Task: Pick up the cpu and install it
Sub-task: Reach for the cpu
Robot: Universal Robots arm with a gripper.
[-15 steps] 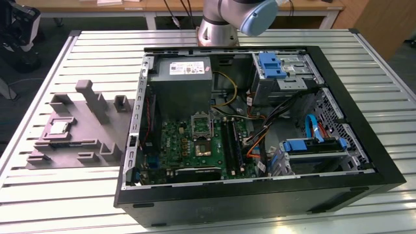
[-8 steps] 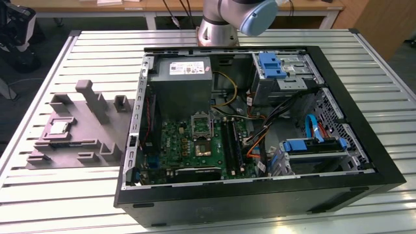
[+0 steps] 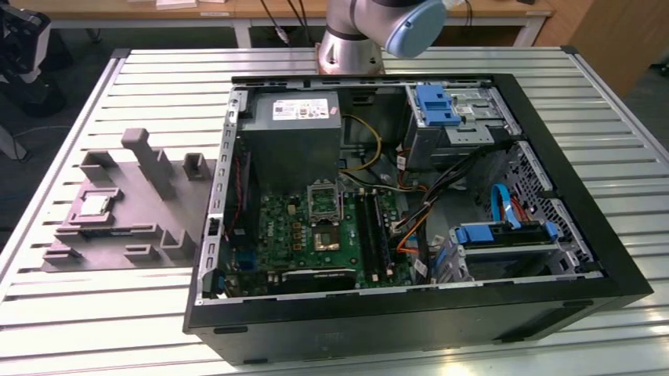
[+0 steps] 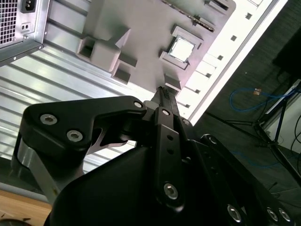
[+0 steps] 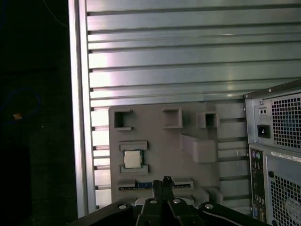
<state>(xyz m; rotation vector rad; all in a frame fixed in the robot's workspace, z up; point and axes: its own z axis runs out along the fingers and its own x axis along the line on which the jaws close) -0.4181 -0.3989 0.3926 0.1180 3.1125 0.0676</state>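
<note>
The cpu [image 3: 95,205] is a small silvery square lying flat in a pocket of the grey holder block [image 3: 115,235], at the exterior view's left beside the open computer case [image 3: 418,313]. Both wrist views look down on the cpu [image 5: 132,159] [image 4: 181,49] from well above. My gripper [image 5: 166,181] [image 4: 162,92] hangs high over the holder block [image 5: 160,136], its black fingers pressed together with nothing between them, clear of the chip. The metal-framed socket [image 3: 324,199] sits on the green motherboard inside the case.
Around the socket are the grey power supply [image 3: 298,133], loose cables [image 3: 439,188] and blue-tabbed drive cages [image 3: 502,235]. The arm's base [image 3: 353,43] stands behind the case. The slatted table's edge [image 5: 80,117] lies close to the holder block, with dark floor beyond.
</note>
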